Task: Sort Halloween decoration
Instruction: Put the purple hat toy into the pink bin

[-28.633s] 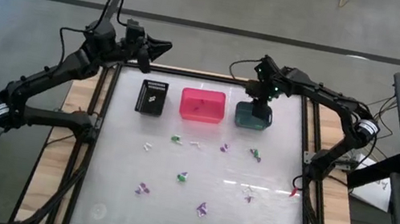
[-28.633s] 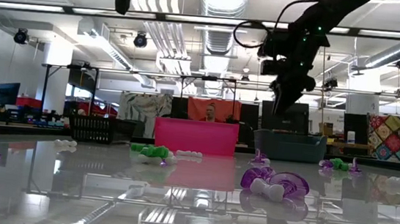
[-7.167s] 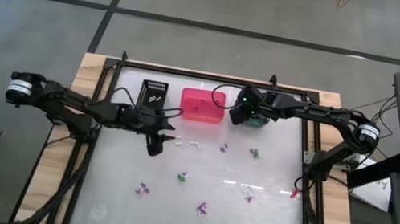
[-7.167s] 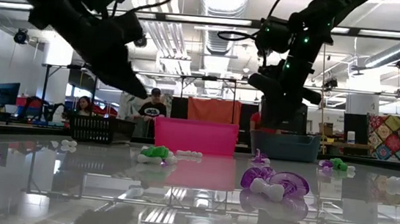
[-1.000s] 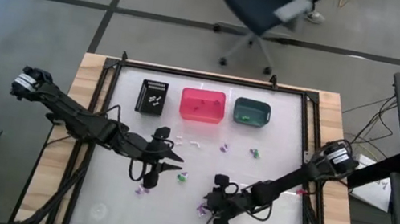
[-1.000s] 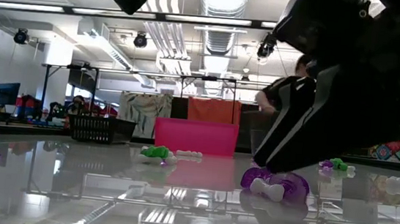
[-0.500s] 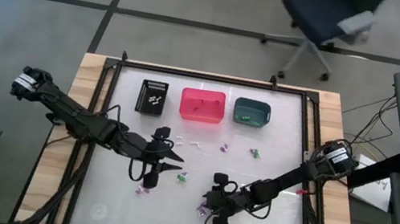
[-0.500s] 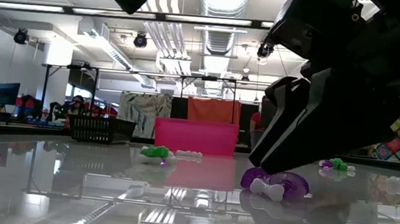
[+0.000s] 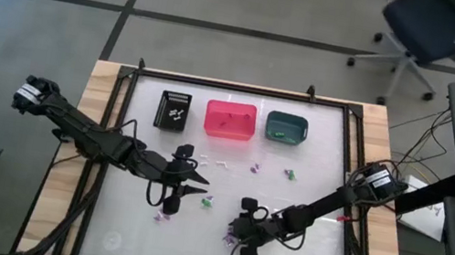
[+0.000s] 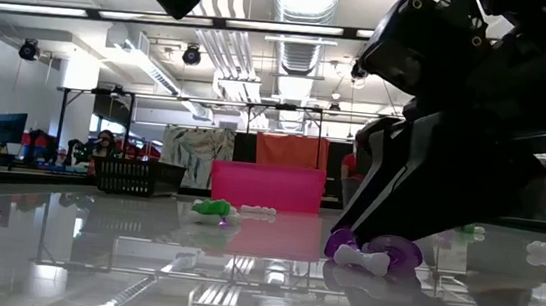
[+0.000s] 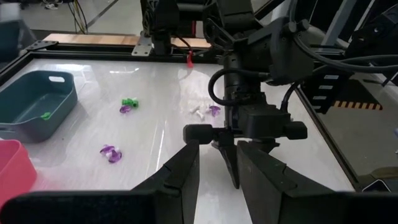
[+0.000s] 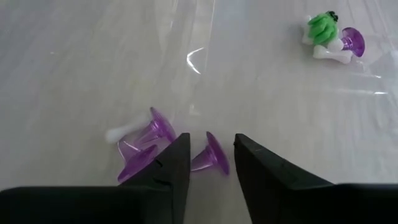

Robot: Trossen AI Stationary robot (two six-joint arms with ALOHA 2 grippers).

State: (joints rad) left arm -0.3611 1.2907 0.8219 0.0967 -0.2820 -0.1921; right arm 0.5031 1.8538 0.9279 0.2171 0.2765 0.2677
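My right gripper is low over the table's near middle, open. Its fingers stand on either side of a small purple trinket that lies on the table. A purple and white trinket lies just beside it. In the low view the gripper comes down slanting onto the purple trinket. My left gripper hangs above the table left of centre, open, with nothing between its fingers. A green and purple trinket lies on the table under it. My right gripper comes at the purple trinket slanting down from the table's right side, with one finger close against its stem side. I cannot tell whether either finger touches it. The trinket lies on the table.
Black bin, pink bin and teal bin stand in a row at the far edge. More trinkets lie about: purple, white, purple, green. Room is free along the near edge.
My right gripper has sunk a little, down onto the purple trinket near the table's near middle.
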